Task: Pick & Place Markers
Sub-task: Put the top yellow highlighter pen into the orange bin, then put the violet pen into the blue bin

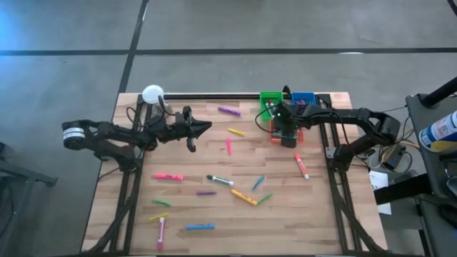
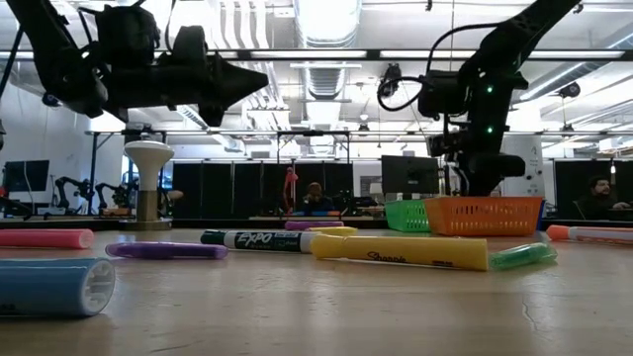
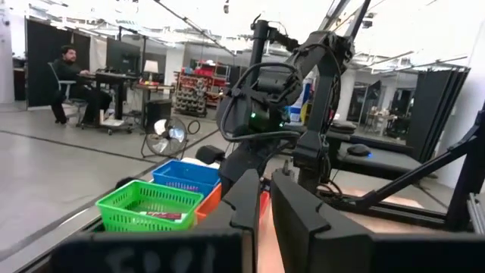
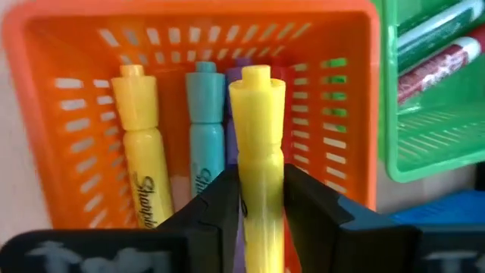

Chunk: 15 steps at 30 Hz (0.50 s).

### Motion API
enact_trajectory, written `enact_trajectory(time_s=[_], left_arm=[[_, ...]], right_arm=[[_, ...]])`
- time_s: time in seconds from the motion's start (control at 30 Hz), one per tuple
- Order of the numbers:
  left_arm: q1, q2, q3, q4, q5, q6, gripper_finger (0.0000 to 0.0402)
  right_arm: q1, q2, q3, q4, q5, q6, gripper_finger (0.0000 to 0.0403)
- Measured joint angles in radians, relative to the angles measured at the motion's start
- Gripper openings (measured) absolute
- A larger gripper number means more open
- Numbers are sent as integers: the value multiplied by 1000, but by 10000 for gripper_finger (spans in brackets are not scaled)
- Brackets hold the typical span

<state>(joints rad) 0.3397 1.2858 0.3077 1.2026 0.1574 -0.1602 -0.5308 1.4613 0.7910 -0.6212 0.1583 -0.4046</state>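
Note:
Many markers lie scattered flat on the wooden table, among them a pink one, a black-and-white one and a blue one. My right gripper hangs over the orange bin, shut on a yellow marker. Another yellow marker and a light-blue one lie in that bin. My left gripper is shut on nothing and hovers above the table's left half, pointing toward the bins. My right gripper pinches the yellow marker's barrel between its two fingers. The fingers slant steeply down from above and stand across the marker. Its stepped end sticks out sideways from the fingertips into the orange bin; whether it touches the bin I cannot tell.
A green bin holding a few markers and a blue bin stand beside the orange one at the table's far edge. A white round-topped post rises at the far left corner. A red-and-white marker lies near the right arm.

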Motion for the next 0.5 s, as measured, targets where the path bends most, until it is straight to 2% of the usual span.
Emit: enact_trajectory(time_s=[0.3,0.43,0.5], left_arm=[[3,0,0,-10,-3,8,29],[6,0,0,-41,-26,8,29],[6,0,0,-70,-52,1,29]], right_arm=[[0,-53,2,1,28,9,140],[0,-124,-1,9,11,78,133],[0,-165,-25,31,-60,132,120]])
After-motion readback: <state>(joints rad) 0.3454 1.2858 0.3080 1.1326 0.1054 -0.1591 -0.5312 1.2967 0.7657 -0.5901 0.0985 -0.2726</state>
